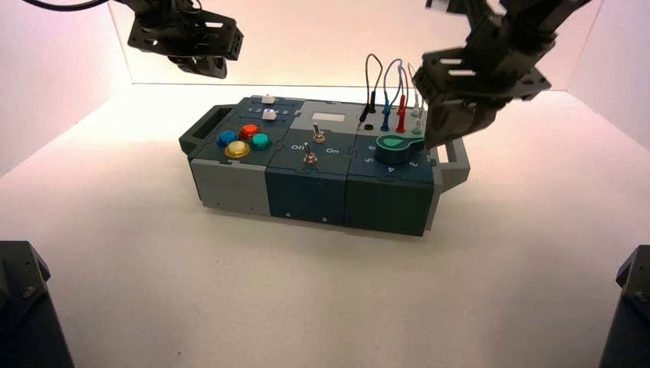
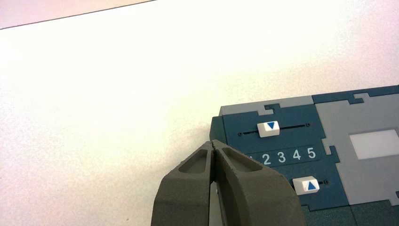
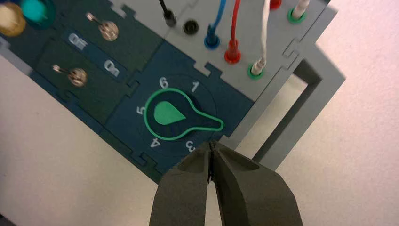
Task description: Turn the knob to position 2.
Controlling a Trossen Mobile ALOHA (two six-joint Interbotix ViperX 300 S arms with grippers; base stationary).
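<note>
The knob [image 3: 168, 114] is a dark green teardrop with a lighter green top, on the box's right end [image 1: 399, 143]. Its pointed tip [image 3: 217, 125] lies between the digits 1 and 3 of the dial; no digit shows under the tip. My right gripper [image 3: 211, 144] is shut, with nothing between its fingers. Its tips hover just off the knob's point, by the digit 3, and I see no contact. In the high view the right gripper [image 1: 438, 136] hangs over the box's right edge. My left gripper [image 2: 213, 143] is shut and empty above the box's back left corner [image 1: 205, 67].
The box [image 1: 230, 188] also bears coloured push buttons [image 1: 244, 140], two metal toggle switches [image 3: 107, 31] and plugged wires [image 1: 400, 100]. Two white sliders [image 2: 268, 128] flank a number scale. A grey handle [image 3: 308, 89] sticks out beyond the knob.
</note>
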